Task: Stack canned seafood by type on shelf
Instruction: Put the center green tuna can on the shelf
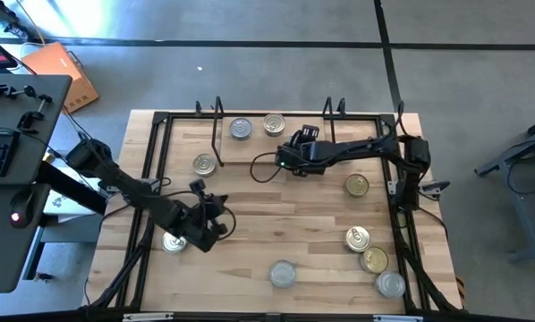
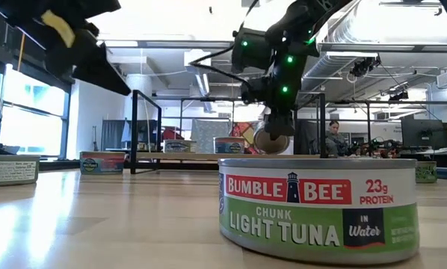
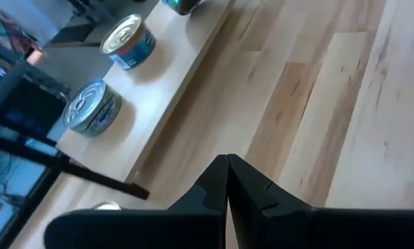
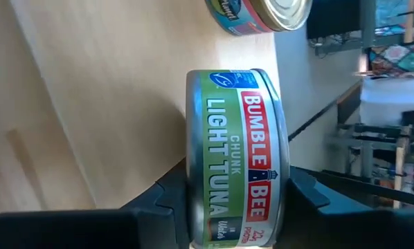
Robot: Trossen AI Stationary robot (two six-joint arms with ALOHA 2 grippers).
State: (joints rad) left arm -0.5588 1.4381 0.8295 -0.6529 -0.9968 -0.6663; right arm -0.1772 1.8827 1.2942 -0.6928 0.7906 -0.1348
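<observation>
Right hand [image 4: 235, 200]: gripping a green-label tuna tin [image 4: 236, 152] across its flat faces, tin turned on edge.
Tin: hanging just in front of the shelf [image 1: 250, 148], near its two tins.
Left hand [image 3: 226, 181]: closed, empty, waiting over the desk [image 1: 276, 215], farther off.

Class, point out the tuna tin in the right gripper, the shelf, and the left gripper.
tuna tin [image 4: 236, 158], right wrist view, green label.
shelf [image 1: 250, 145], high view, bare board.
left gripper [image 3: 227, 181], left wrist view, between shut fingertips.
</observation>
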